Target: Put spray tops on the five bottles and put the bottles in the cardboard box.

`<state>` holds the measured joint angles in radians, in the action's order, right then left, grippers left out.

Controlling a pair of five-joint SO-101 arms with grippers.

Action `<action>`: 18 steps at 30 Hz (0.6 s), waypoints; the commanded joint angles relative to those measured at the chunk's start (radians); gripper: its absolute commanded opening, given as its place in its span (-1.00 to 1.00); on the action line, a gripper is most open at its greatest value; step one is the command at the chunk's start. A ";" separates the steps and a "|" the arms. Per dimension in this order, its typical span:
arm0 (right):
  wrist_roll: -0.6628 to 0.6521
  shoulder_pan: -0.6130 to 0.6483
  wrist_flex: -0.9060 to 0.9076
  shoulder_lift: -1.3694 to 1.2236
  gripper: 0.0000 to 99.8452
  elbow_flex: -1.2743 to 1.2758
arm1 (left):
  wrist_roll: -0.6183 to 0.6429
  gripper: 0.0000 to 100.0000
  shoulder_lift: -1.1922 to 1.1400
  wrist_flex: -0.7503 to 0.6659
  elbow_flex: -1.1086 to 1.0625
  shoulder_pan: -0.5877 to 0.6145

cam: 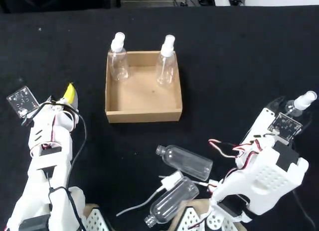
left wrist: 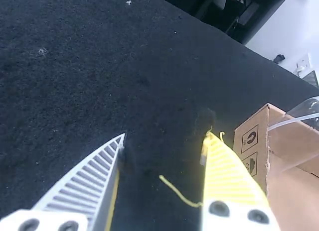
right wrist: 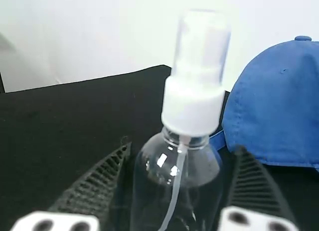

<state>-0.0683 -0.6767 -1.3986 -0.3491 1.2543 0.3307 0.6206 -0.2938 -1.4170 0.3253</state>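
Left gripper: fingers apart, nothing between them, low over the black table, near a corner of the cardboard box.
Cardboard box: mid-table, with two bottles standing upright in its far corners, the left boxed bottle and the right boxed bottle, each wearing a spray top.
Loose bottles: the farther open bottle and the nearer open bottle lie on their sides in front of the box, with a loose spray top between them.
Right gripper: fingers spread either side of the capped bottle; they seem just clear of it, though contact is hard to judge.
Blue cap: just behind that bottle.
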 commanded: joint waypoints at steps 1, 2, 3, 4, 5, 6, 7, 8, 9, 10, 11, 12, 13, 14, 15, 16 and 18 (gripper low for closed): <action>0.000 0.026 0.005 0.004 -0.61 -0.018 | 0.008 -0.56 0.005 -0.025 0.007 -0.010; 0.000 0.026 0.005 0.004 -0.61 -0.016 | 0.008 -0.56 0.005 -0.025 0.007 -0.010; 0.000 0.026 0.005 0.004 -0.61 -0.016 | 0.008 -0.56 0.005 -0.025 0.007 -0.010; 0.000 0.026 0.005 0.004 -0.61 -0.013 | 0.008 -0.56 0.005 -0.025 0.007 -0.010; 0.000 0.026 0.005 0.004 -0.61 -0.010 | 0.008 -0.56 0.005 -0.025 0.007 -0.010; 0.000 0.026 0.005 0.004 -0.62 -0.007 | 0.008 -0.56 0.005 -0.025 0.007 -0.010; 0.000 0.026 0.005 0.004 -0.62 -0.007 | 0.008 -0.56 0.005 -0.025 0.007 -0.010; 0.000 0.026 0.005 0.004 -0.62 -0.007 | 0.008 -0.56 0.005 -0.025 0.007 -0.010; 0.000 0.026 0.005 0.004 -0.62 -0.007 | 0.008 -0.56 0.005 -0.025 0.007 -0.010; 0.000 0.025 0.005 0.004 -0.62 -0.007 | 0.008 -0.56 0.005 -0.025 0.007 -0.010; 0.000 0.025 0.006 0.002 -0.62 -0.007 | 0.008 -0.56 0.005 -0.025 0.007 -0.010; 0.000 0.025 0.006 0.002 -0.61 -0.005 | 0.008 -0.56 0.005 -0.025 0.007 -0.010; 0.000 0.025 0.006 0.002 -0.61 -0.005 | 0.008 -0.56 0.005 -0.025 0.007 -0.010; 0.000 0.025 0.011 0.002 -0.61 -0.001 | 0.008 -0.56 0.005 -0.025 0.007 -0.010; -0.002 0.025 0.025 0.002 -0.61 0.001 | 0.008 -0.56 0.005 -0.025 0.007 -0.010; -0.002 0.026 0.037 0.002 -0.61 0.001 | 0.008 -0.56 0.005 -0.025 0.007 -0.010; -0.002 0.026 0.066 0.002 -0.61 -0.004 | 0.008 -0.56 0.005 -0.025 0.007 -0.010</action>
<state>-0.0683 -0.6767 -1.3725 -0.3491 1.2543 0.3307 0.6206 -0.2938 -1.4170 0.3253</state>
